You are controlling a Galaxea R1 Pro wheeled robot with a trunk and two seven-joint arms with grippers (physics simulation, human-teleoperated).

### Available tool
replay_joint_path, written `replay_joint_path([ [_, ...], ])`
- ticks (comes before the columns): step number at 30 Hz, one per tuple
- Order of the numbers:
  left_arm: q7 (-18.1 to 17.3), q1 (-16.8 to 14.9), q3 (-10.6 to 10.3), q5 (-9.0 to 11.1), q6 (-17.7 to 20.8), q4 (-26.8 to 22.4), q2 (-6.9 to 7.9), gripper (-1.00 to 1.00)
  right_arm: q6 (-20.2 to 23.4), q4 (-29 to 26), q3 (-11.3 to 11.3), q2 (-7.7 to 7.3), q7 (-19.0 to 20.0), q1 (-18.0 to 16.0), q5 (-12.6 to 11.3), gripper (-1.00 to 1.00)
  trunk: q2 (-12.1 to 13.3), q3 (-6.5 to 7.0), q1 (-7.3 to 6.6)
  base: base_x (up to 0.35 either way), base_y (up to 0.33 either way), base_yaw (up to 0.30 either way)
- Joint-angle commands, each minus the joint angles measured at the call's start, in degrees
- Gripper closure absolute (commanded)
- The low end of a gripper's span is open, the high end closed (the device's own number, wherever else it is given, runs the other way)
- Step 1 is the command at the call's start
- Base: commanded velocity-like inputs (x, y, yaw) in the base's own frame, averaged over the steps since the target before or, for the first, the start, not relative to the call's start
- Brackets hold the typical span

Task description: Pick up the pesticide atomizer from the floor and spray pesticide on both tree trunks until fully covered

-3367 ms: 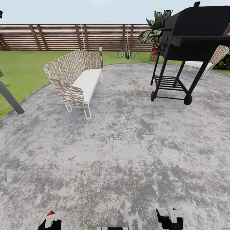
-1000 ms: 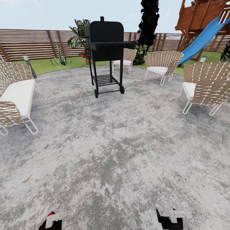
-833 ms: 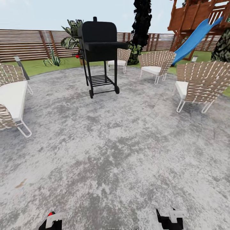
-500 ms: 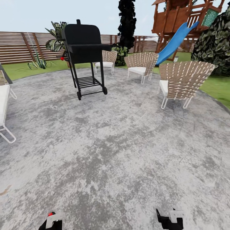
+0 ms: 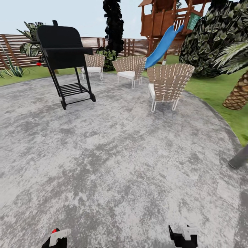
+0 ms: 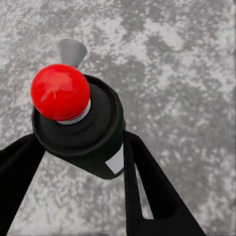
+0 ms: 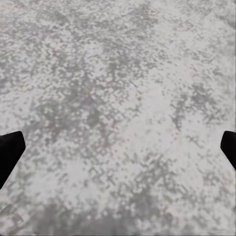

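The pesticide atomizer (image 6: 93, 130) is a dark bottle with a red knob on top, a grey nozzle and a small white label. My left gripper (image 6: 81, 150) is shut on it, one black finger on each side, above grey stone paving. Its red top (image 5: 53, 230) peeks out at the head view's lower edge beside my left gripper (image 5: 57, 238). My right gripper (image 7: 118, 150) is open with only paving between its fingers, and it sits low in the head view (image 5: 182, 236). The lawn (image 5: 220, 93) and slat fence (image 5: 13, 48) lie beyond. No smooth tree trunk is clearly in view.
A black grill (image 5: 65, 60) stands ahead to the left. Woven chairs (image 5: 168, 84) ring the far paving. Behind them are a wooden playhouse (image 5: 165, 17) with a blue slide (image 5: 162, 46), a dark bush (image 5: 213, 41) and a palm trunk (image 5: 239, 94). A grey leaning post (image 5: 239, 158) is cut off at the right.
The view has swung to the right: the grill and chairs slid left, the white-cushioned sofa left the picture, and the bush, palm and grey post came in. Both grippers look unchanged.
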Motion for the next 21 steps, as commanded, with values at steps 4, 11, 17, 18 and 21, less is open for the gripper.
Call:
replay_joint_path([
  [4,0.26,-0.03,0.23,-0.61,-0.18,0.03,-0.02,1.00,-0.15,0.06,0.02,0.00,-0.04,-0.04,-0.01,-1.00,-0.02,-0.04,-0.03,-0.187,-0.222,-0.300],
  [11,0.26,-0.03,0.23,-0.61,-0.18,0.11,-0.02,1.00,-0.15,0.06,0.02,0.00,-0.03,-0.04,-0.01,-1.00,-0.02,-0.04,-0.03,-0.183,-0.223,-0.300],
  [17,0.26,-0.03,0.23,-0.61,-0.18,0.12,-0.02,1.00,-0.15,0.06,0.02,0.00,-0.04,-0.04,-0.01,-1.00,-0.02,-0.04,-0.03,-0.122,-0.241,-0.300],
  [18,0.26,-0.03,0.23,-0.61,-0.18,0.12,-0.02,1.00,-0.15,0.06,0.02,0.00,-0.04,-0.04,-0.01,-1.00,-0.02,-0.04,-0.03,-0.044,-0.257,-0.300],
  [21,0.26,-0.03,0.23,-0.61,-0.18,0.12,-0.02,1.00,-0.15,0.06,0.02,0.00,-0.04,-0.04,-0.01,-1.00,-0.02,-0.04,-0.03,-0.020,-0.261,-0.300],
])
